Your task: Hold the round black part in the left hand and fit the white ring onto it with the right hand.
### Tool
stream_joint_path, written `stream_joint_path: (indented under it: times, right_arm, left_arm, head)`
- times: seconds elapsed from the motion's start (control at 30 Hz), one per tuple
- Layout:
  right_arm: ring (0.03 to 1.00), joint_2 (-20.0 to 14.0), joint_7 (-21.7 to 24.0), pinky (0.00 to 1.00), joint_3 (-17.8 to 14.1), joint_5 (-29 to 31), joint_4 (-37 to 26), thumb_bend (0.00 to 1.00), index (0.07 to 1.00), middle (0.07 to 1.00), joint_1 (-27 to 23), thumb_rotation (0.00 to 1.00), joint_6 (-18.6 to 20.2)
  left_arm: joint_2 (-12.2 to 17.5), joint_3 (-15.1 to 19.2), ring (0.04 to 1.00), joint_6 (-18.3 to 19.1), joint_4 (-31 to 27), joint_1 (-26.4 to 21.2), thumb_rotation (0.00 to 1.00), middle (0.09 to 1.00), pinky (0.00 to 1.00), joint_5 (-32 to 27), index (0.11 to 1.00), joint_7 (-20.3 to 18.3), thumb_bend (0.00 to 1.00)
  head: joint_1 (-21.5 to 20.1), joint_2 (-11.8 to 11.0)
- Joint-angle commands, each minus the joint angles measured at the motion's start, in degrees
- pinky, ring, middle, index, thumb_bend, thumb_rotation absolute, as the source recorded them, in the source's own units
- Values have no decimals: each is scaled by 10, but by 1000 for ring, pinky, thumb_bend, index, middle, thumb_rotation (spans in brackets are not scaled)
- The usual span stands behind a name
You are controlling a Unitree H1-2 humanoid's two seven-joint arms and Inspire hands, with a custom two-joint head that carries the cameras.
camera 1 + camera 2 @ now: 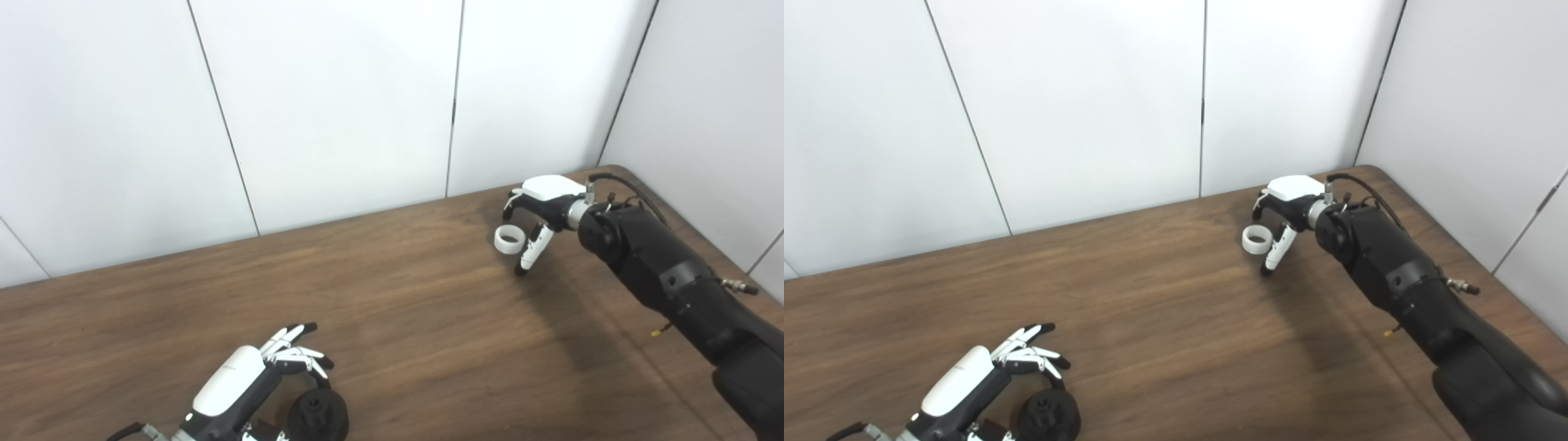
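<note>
The round black part (318,418) lies on the wooden table (404,318) at the near left, partly cut off by the picture's bottom edge. My left hand (269,367) arches over its left side. The fingers are spread, one curls down to the part's top rim, and the hand is part shut on it. Far right, the white ring (508,239) rests on the table with its hole facing up. My right hand (534,214) hovers over it, open, with the fingers (510,205) behind the ring and the thumb (528,252) at its right side. Whether the thumb touches the ring cannot be told.
White wall panels (343,104) stand along the table's far edge, and another runs along its right edge. The table's rounded far right corner (618,168) is just behind my right hand. A cable (631,187) loops at the right wrist.
</note>
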Motion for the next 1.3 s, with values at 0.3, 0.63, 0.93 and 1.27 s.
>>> stream_joint_path:
  times: [0.3, 0.63, 0.93, 1.27]
  right_arm:
    - [1000, 1, 1, 1000, 8, 5, -19, 873, 760, 952, -22, 411, -27]
    - [1000, -2, 8, 1000, 8, 5, -27, 863, 761, 956, -16, 409, -25]
    - [1000, -11, 9, 1000, 3, 8, -25, 845, 765, 959, -12, 380, -22]
    - [1000, -14, 8, 1000, -1, 11, -33, 847, 769, 960, -6, 389, -20]
  left_arm:
    - [-7, 8, 973, -10, -9, -12, 58, 737, 1000, -2, 482, 10, 524]
    - [-5, 11, 970, -10, -11, -10, 59, 737, 1000, -4, 482, 10, 524]
    - [-2, 11, 972, -10, -7, -11, 59, 737, 1000, -5, 482, 9, 524]
    - [0, 14, 972, -10, -10, -13, 59, 738, 1000, -9, 482, 5, 524]
  head:
    - [2, -2]
    - [2, 1]
    - [0, 0]
    - [0, 0]
